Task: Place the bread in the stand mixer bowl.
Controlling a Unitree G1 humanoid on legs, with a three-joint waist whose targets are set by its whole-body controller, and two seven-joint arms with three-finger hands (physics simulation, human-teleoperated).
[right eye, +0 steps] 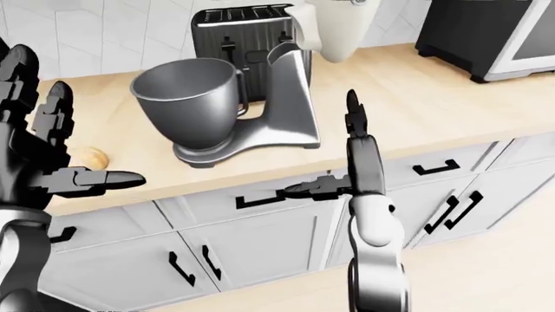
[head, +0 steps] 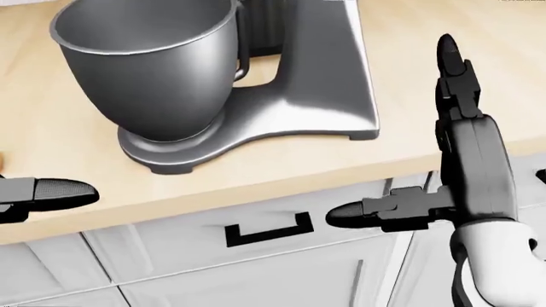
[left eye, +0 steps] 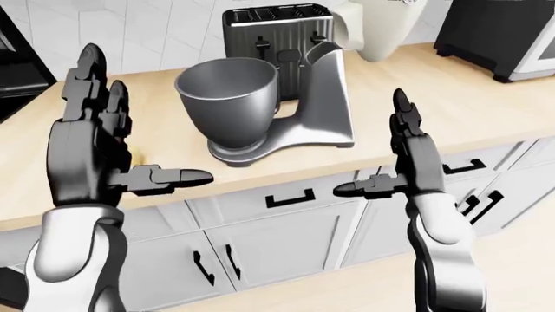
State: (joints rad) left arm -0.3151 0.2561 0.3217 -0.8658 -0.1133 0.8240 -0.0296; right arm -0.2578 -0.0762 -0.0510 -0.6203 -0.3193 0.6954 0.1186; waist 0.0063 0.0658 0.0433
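1. step in hand: approach; bread not yet picked up; i judge nothing of the placing is done.
2. bread (right eye: 94,156): small rounded golden loaf, matte crust; lies on the counter at mid-left of the right-eye view, left of the mixer and apart from it.
3. left hand (left eye: 95,146): released, fingers upright, thumb out to the right; holds nothing; hovers at left of the left-eye view.
4. right hand (left eye: 401,159): likewise released and empty; lower right of centre.
5. stand mixer bowl (left eye: 230,101): deep brushed-metal cup, smooth rim, empty as far as i see; sits on a grey sloped base.
6. counter (right eye: 416,91): pale wood grain; white drawers with black handles below.
7. next move, my judgement: lower my left hand to the loaf and close round it.
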